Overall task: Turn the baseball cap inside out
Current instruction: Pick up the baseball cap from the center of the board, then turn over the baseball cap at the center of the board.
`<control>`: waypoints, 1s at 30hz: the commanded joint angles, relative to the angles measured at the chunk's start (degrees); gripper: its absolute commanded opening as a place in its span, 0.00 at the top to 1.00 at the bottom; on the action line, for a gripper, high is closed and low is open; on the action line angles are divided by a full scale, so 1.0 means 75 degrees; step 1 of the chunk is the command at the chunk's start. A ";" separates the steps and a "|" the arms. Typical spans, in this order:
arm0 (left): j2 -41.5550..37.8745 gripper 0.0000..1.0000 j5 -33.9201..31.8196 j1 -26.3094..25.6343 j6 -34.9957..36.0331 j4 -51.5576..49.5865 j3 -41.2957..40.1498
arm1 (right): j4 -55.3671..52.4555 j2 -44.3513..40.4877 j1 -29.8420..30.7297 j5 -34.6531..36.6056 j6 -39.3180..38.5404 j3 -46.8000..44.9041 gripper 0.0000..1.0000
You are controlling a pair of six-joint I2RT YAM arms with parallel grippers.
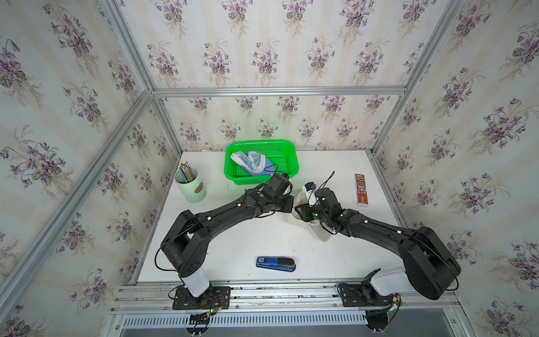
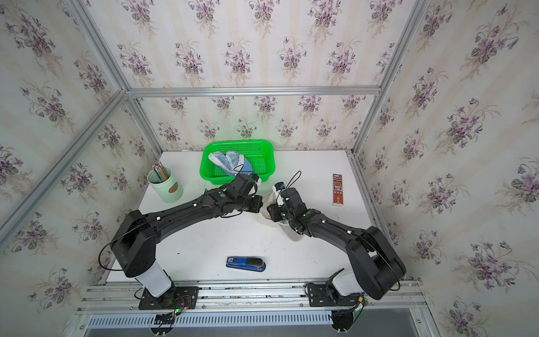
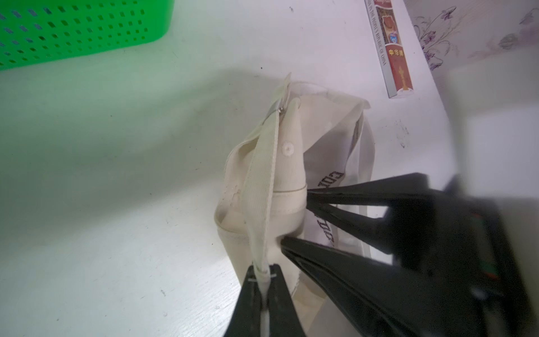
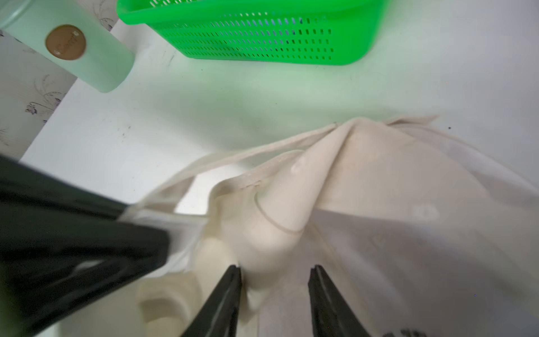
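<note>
1. Both top views: shows the cream baseball cap [image 1: 322, 233] [image 2: 295, 233] on the white bench [image 1: 248, 239] right of centre, mostly hidden under the left arm [image 1: 227, 210] and right arm [image 1: 373, 227] meeting above it; hides both sets of fingers; puts a green basket [image 1: 259, 142] above it in the frame.
2. Left wrist view: shows the left gripper [image 3: 262, 274] at the bottom edge, fingers shut tight on the cap's strap [image 3: 261, 186]; shows the right gripper [image 3: 295, 219] reaching in from the right edge, fingers partly apart, one tip either side of a bunched crown fold; sets the cap mid-frame, a red box [image 3: 392, 49] upper right.
3. Right wrist view: shows the right gripper [image 4: 276, 270] at the bottom edge, fingers partly open astride that fold; cannot tell through the blur whether gripped or only flanked; catches the left gripper's fingers [image 4: 140, 242] at the left edge pinching the strap.
</note>
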 commanded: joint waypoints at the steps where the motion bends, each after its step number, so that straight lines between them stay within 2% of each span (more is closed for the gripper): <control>1: -0.0486 1.00 0.0450 -0.0047 0.0507 0.1253 -0.0515 | 0.1098 0.0890 -0.0002 -0.0209 0.0293 0.0203 0.66; 4: -0.0790 1.00 0.0855 -0.0054 0.0712 0.1515 -0.0671 | 0.1515 0.1790 0.0019 -0.0656 0.0469 0.0625 0.62; 7: -0.1032 1.00 0.0728 -0.0047 0.0562 0.1518 -0.0671 | 0.1639 0.1954 0.0092 -0.0382 0.0677 0.0746 0.46; 11: -0.1613 1.00 -0.0176 0.0015 0.0459 0.1437 -0.0932 | 0.1473 0.0701 0.0078 -0.0028 0.0708 0.0232 0.31; 16: -0.1657 1.00 -0.1143 0.0105 0.0809 0.0622 -0.0695 | 0.0362 -0.1682 0.0012 0.0370 0.0344 -0.0329 0.25; 20: -0.1633 1.00 -0.1030 0.0106 0.1493 0.0641 -0.0621 | -0.0542 -0.2614 -0.0171 0.0475 -0.0190 -0.0320 0.23; 23: -0.1891 1.00 -0.0741 0.0106 0.2191 0.0805 -0.0693 | -0.0803 -0.2230 -0.0704 0.0510 -0.0789 -0.0159 0.21; 25: -0.1973 1.00 -0.0663 0.0106 0.2654 0.0636 -0.0631 | -0.0507 -0.1763 -0.1233 -0.0127 -0.0817 -0.0146 0.17; 28: -0.2263 1.00 -0.0404 0.0106 0.3206 0.0452 -0.0524 | 0.0122 -0.1165 -0.1423 0.0295 -0.0804 -0.0131 0.16; 30: -0.2332 1.00 -0.0279 0.0106 0.3398 0.0429 -0.0515 | 0.0436 -0.0748 -0.1480 -0.0063 -0.0909 0.0025 0.16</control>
